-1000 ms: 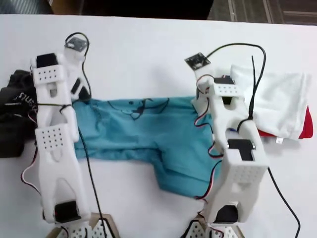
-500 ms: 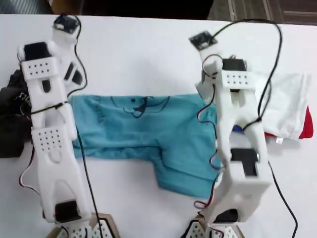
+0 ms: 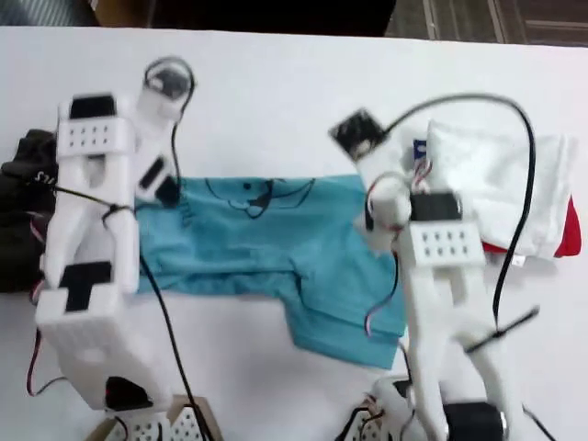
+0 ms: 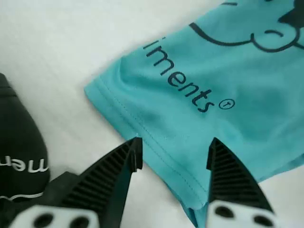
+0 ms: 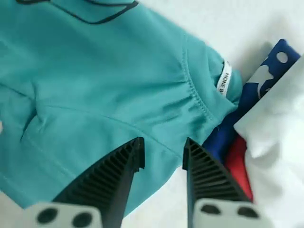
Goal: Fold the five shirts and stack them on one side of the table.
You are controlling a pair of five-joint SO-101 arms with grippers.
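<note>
While the teal shirt point(image 3: 266, 243) lies spread flat across the middle of the white table point(image 3: 276, 92), partly folded with one sleeve sticking out toward the arms, each gripper sits at one of its ends. The left gripper point(image 4: 175, 145) is over the shirt's hem end, with its jaws wide apart and nothing clamped. In the left wrist view the stitched hem edge runs across the gap between the two fingers, with the hem's corner lying just beyond the tips. Whether the tips touch the cloth cannot be told. Just beside that end, apart from the teal fabric, sits a bunched black shirt point(image 3: 23, 220). The right gripper point(image 5: 164, 145) is over the neck end, with its jaws parted by a narrower gap and gripping nothing. Teal cloth fills the space between its fingers, and the collar label lies a little past them. Next to that end is a pile with a white shirt point(image 3: 496, 179) on top of a blue garment point(image 5: 266, 80) and a red garment point(image 3: 570, 234).
</note>
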